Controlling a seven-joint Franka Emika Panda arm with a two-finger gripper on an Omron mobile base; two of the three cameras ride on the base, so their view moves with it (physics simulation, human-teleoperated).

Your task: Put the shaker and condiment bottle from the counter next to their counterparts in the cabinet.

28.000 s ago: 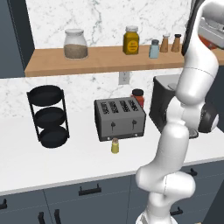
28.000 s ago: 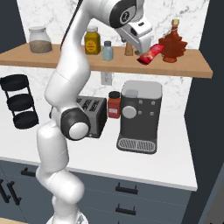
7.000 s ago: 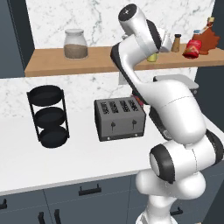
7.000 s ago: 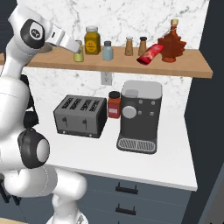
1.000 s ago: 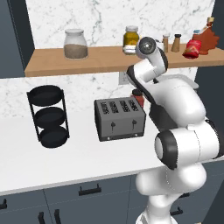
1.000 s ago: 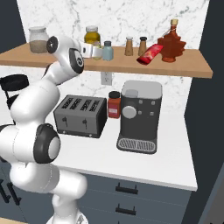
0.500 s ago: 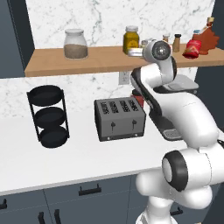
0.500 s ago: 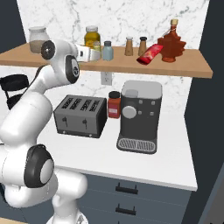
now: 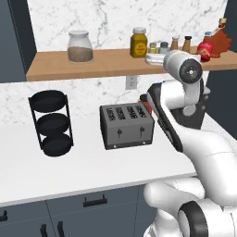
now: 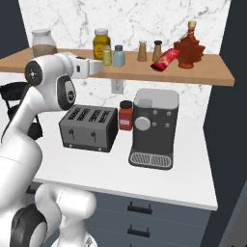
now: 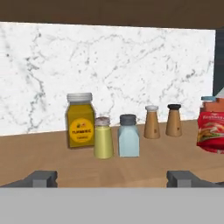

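**Both items on the shelf, pincer backing clear**

Here we are at the cabinet (image 10: 212,77), and the shaker (image 11: 103,138) stands upright on the wood, just beside the pale blue shaker (image 11: 128,136) and in front of the yellow spice jar (image 11: 80,120). Good spot, right next to its counterpart. Further along from the blue shaker stand the two brown shakers (image 11: 152,122), and past those the condiment bottle (image 10: 165,59) lies tilted on its side against the dark red bottle (image 10: 189,48). So by the look of it, both things are off the table (image 9: 69,171) and the placing is done.

The pincer (image 11: 112,178) hangs level with the shelf edge, its tips spread wide apart and nothing between them, the yellow-green shaker a little way ahead of it.

What matters in this step, I'd say, is a clean exit: draw straight back from the shelf, keep the tips wide, no sideways sweep, because that tight row of shakers would topple easily. The bottle on its side looks the shakier placement; a knock to the shelf could roll it.
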